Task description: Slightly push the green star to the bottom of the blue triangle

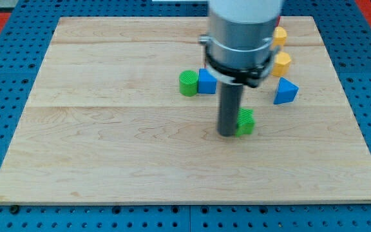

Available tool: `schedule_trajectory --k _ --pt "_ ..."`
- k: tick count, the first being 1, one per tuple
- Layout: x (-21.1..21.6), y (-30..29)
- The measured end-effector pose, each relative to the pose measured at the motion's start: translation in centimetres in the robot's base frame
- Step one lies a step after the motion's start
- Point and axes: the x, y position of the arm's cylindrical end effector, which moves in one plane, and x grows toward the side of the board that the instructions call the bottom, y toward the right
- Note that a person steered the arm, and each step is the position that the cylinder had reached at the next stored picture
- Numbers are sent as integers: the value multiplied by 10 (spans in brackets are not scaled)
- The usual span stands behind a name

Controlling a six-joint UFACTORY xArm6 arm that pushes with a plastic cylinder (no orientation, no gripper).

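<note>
My tip (pixel 227 133) has nothing to open or close; it is just a dark rod standing on the wooden board (pixel 108 148), so it holds nothing and can only push. Right beside it, at about 3 o'clock and touching or almost touching, sits the green star (pixel 245 122), partly hidden behind the rod. The blue triangle (pixel 286 91) is up at about 1 o'clock from the star, a little way off. To do this well, I think the star needs a small slow shove toward 3 o'clock, so it ends up under the triangle, at its 6 o'clock. Push gently and stop early, or it will slide too far. At 11 o'clock from my tip sit a green round block (pixel 188 84) and a blue block (pixel 206 81), touching. Two yellow blocks (pixel 281 63) sit at 1 o'clock, above the triangle.
</note>
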Motion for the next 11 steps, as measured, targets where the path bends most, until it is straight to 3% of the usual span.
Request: schedule_trajectory --k 1,2,3,4,5,6,7,8,9,10,11 --pt "3 31" --pt "19 -15" --pt "1 -34" --pt "-22 -24" --pt "-24 28" --pt "-22 44" --pt "-19 2" --pt "-62 -18" --pt "-94 25" --pt "-121 32" --pt "-170 -42"
